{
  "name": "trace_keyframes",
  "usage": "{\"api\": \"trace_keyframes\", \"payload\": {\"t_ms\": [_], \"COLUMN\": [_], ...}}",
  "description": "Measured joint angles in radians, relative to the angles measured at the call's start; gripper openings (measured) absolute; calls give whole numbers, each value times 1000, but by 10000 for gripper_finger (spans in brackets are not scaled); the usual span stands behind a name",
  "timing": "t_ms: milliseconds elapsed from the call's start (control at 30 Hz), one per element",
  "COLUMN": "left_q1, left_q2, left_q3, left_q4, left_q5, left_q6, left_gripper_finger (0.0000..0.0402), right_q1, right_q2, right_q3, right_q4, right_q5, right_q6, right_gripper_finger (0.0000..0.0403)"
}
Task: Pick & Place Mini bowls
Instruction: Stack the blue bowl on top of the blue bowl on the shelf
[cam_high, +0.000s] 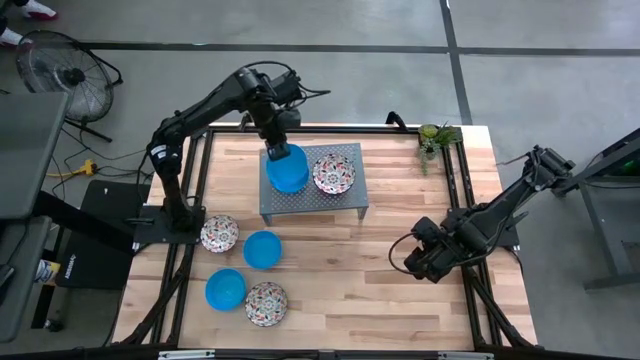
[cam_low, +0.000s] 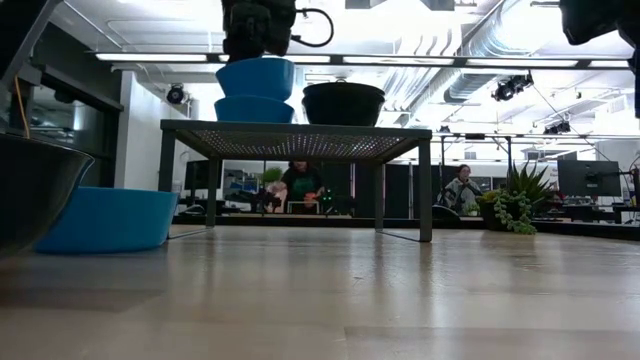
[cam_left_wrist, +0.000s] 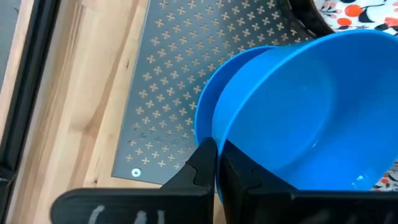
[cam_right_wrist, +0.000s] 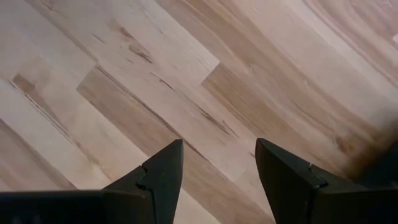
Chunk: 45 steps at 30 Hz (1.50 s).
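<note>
Blue and patterned mini bowls are split between the wooden bench (cam_high: 400, 300) and the grey perforated stand (cam_high: 352, 200), so the job looks partly done. Farthest left on the bench, near its front-left corner, four bowls wait in a loose cluster: a floral bowl (cam_high: 219, 234), a blue bowl (cam_high: 262, 249) just beside it, another blue bowl (cam_high: 225, 289) nearer the front edge, and a second floral bowl (cam_high: 266, 303) touching or almost touching that one.

Next across, the left hand (cam_high: 276, 135) is over the stand, clenched on the rim of a blue held bowl (cam_left_wrist: 298, 118); its fingers pinch the far wall. That bowl sits just above or partly nested into a lower blue bowl (cam_low: 254, 108) already on the stand; I cannot tell whether they touch. Beside this stack on the stand rests a floral stand bowl (cam_high: 333, 172).

Well to the right, the right hand (cam_high: 425, 262) hangs over bare wood with its fingers spread and nothing between them.

By my reading, three bowls are at the stand, one not yet let go, and four remain to be moved. An eighth bowl is not visible.
</note>
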Motion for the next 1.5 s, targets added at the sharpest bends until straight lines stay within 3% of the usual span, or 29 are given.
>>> {"api": "trace_keyframes", "payload": {"t_ms": [633,1500], "left_q1": [-31,-31], "left_q2": [59,59], "left_q3": [-1,-1], "left_q4": [0,0], "left_q5": [-70,-70], "left_q6": [-1,5], "left_gripper_finger": [0,0], "right_q1": [0,0], "right_q2": [0,0], "right_q3": [0,1], "right_q4": [24,23], "right_q5": [0,0], "right_q6": [-47,-56], "right_gripper_finger": [188,188]}}
